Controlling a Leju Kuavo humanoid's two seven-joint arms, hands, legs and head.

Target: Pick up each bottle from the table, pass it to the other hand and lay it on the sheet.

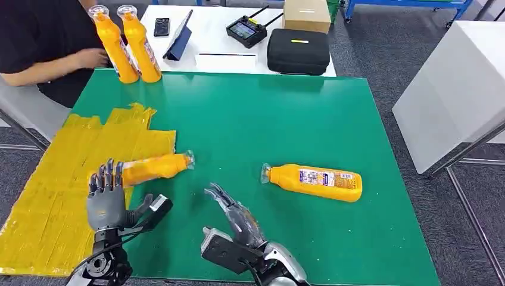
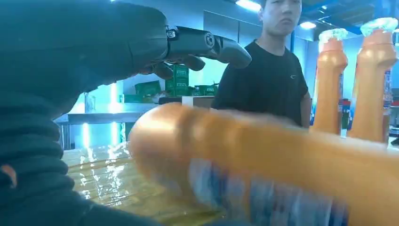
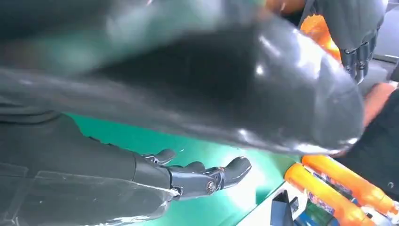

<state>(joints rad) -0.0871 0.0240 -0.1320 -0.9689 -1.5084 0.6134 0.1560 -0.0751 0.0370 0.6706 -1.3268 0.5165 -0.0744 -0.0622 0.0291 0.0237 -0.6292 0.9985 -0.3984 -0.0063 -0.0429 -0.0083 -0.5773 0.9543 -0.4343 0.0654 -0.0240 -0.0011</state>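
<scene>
Nearest the robot in the head view, the left hand (image 1: 106,199) stands upright over the edge of the yellow sheet (image 1: 53,196), its fingers (image 1: 107,174) straight and slightly apart, just in front of the base end of an orange bottle (image 1: 156,167). That bottle lies on its side across the sheet's edge, cap toward the green tabletop (image 1: 268,113). From above the fingers seem to touch nothing. The left wrist view shows the same bottle (image 2: 282,169) close and blurred, under the raised fingers (image 2: 207,44) with a gap between them, so the hand appears to hold nothing.

The right hand (image 1: 235,214) hovers low over the tabletop near the front edge, fingers stretched forward and loosely spread, empty. The right wrist view confirms this from beside the palm: the fingers (image 3: 207,176) are extended above bare green, with the left hand's dark fingers visible in the far corner.

Farther right, a second bottle (image 1: 314,182) lies on its side on the tabletop, well apart from both hands, its label up.

At the far left corner two more bottles (image 1: 128,42) stand upright, touching each other. A person in a black shirt (image 1: 36,42) sits there, a hand beside them; the left wrist view shows this person to the left of the pair.
</scene>
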